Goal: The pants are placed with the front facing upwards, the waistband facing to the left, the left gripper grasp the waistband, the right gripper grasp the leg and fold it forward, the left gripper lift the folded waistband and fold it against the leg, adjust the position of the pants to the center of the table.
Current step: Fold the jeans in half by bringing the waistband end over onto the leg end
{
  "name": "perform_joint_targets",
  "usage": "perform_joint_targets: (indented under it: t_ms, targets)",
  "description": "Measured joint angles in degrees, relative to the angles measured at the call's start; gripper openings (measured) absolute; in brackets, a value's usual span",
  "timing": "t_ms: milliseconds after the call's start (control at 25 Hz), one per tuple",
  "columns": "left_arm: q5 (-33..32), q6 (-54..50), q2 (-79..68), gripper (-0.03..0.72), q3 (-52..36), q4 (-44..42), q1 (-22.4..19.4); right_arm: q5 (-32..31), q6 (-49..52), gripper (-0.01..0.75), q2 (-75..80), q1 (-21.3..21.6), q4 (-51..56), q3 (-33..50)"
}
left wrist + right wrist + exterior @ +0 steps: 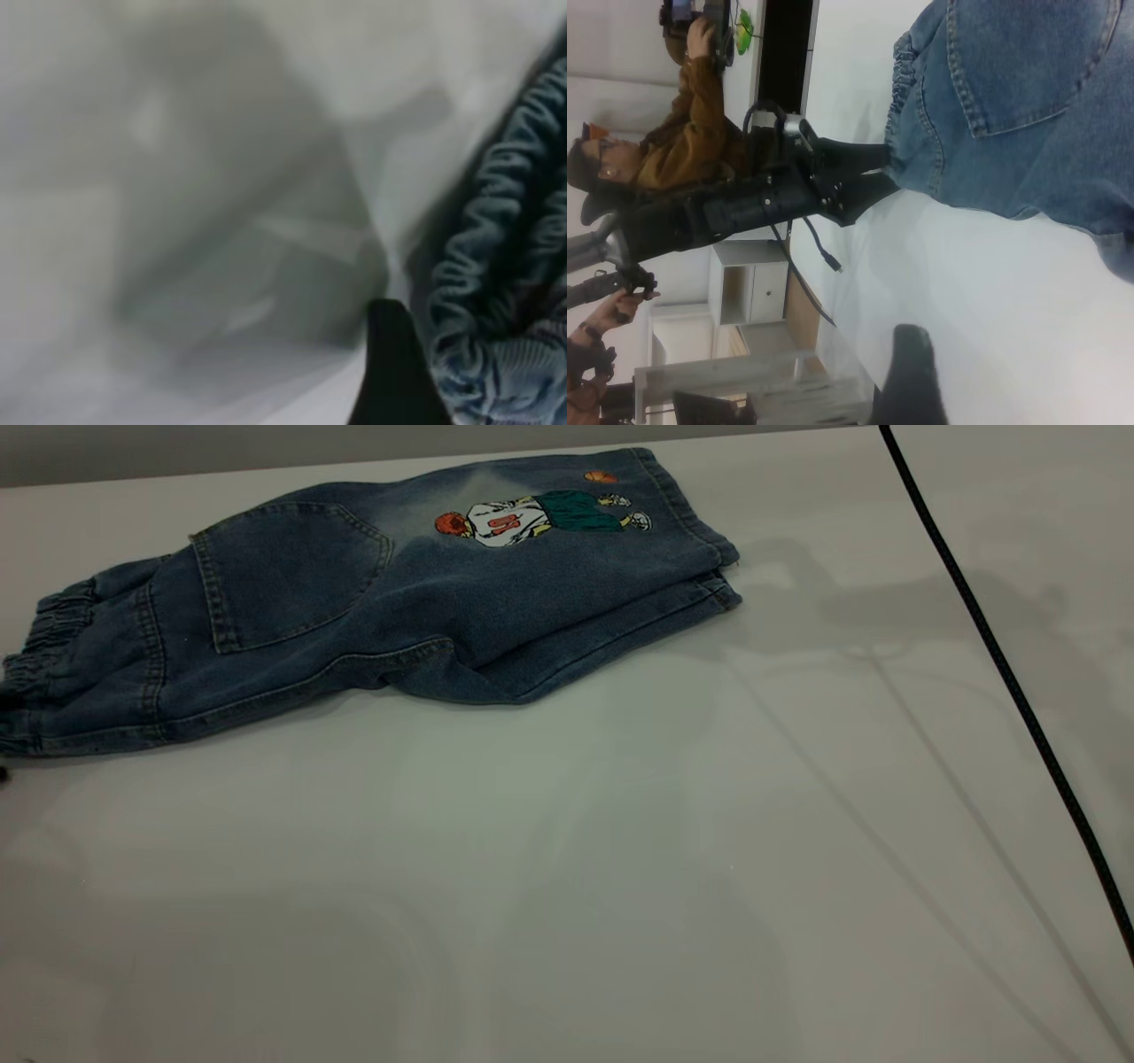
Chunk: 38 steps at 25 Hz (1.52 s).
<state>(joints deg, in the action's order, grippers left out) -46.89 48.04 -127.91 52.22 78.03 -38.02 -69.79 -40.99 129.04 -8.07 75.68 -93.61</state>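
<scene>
1. The left gripper (877,173) has its two black fingers pinched on the waistband (902,97) at the far left edge of the table (567,868).
2. Only one fingertip of the right gripper (912,372) shows, up above bare table. I cannot tell how far it is open, and it holds nothing I can see.
3. There is one pair of pants (372,584). They lie folded, long way left to right, ruffled band to the left, leg hems to the right.
4. One pocket (283,571) and one cartoon player print (532,516) face up.
5. One black cable (1010,682) crosses the right side.
</scene>
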Motion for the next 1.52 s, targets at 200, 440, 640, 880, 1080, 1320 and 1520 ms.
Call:
perform_joint_targets:
  t_ms: [200, 440, 640, 880, 1080, 1320, 1520]
  targets:
    - [-1.29, 5.14, -0.8, 0.419, 0.0, 5.29, 0.0, 0.0, 0.0, 0.497, 0.0, 0.0, 0.0, 0.0]
    - [0.43, 7.29, -0.92, 0.415, 0.0, 10.56, 0.0, 0.0, -0.09, 0.496, 0.0, 0.0, -0.02, 0.0]
    - [0.21, 8.41, -1.72, 0.277, 0.0, 10.66, 0.74, -0.07, -0.12, 0.496, 0.0, -0.09, -0.02, 0.0]
    - [1.97, 11.16, -1.72, 0.093, 0.0, 12.8, 4.61, 0.32, -0.29, 0.496, 0.0, -2.44, -0.02, 0.05]
    - [1.24, 11.02, -0.06, 0.092, -0.13, 11.28, 5.72, 3.78, -1.3, 0.496, 0.12, -4.91, -0.02, 0.05]
    - [-0.79, 6.18, 6.07, 0.092, -1.18, 3.12, 5.72, 11.06, -3.19, 0.496, 0.27, -10.34, -0.07, 0.05]
    - [-0.79, 0.19, 14.0, 0.092, -4.06, -7.99, 5.67, 20.16, -5.94, 0.496, 1.36, -16.26, -0.97, 0.05]
